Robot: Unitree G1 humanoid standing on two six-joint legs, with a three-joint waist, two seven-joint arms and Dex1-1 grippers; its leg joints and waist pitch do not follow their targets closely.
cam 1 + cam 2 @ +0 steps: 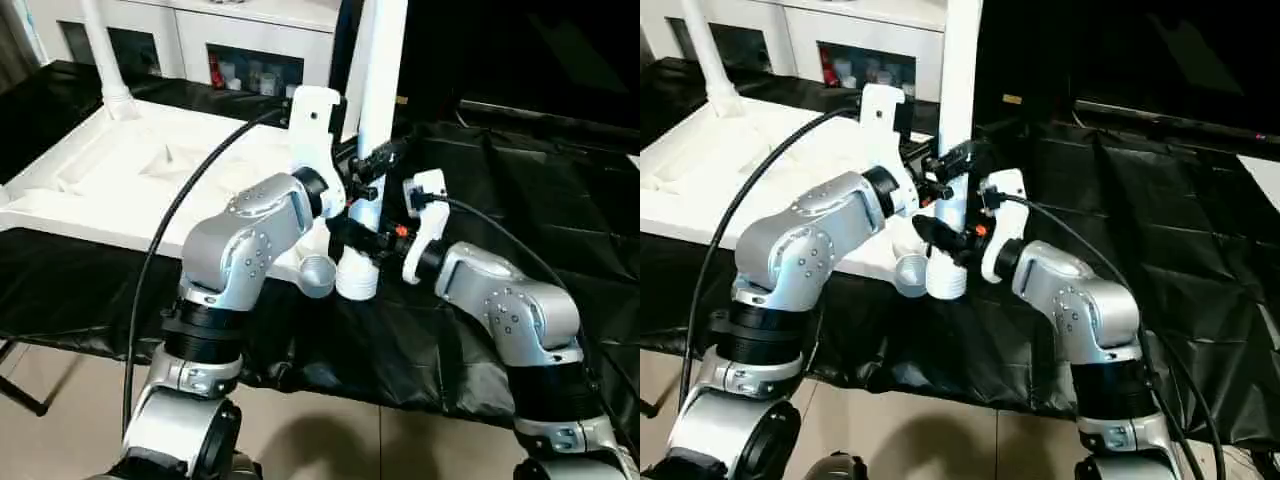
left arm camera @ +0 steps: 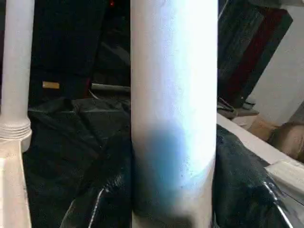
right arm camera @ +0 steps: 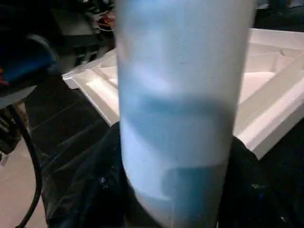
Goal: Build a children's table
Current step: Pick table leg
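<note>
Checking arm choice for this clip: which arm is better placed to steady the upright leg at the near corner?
Probably the left. Its end effector sits higher on the upright leg, giving better leverage against tipping, while the right end effector sits just above the leg's threaded foot.

both silver forearms reach forward and converge toward the middle of the head views, the left arm (image 1: 245, 240) bent up from the lower left and the right arm (image 1: 510, 300) from the lower right. the left gripper (image 1: 375, 165) sits higher, its black fingers set against an upright white leg (image 1: 380, 70). the right gripper (image 1: 365, 238) sits lower on the same leg, black fingers closed around it just above its ribbed base.
</note>
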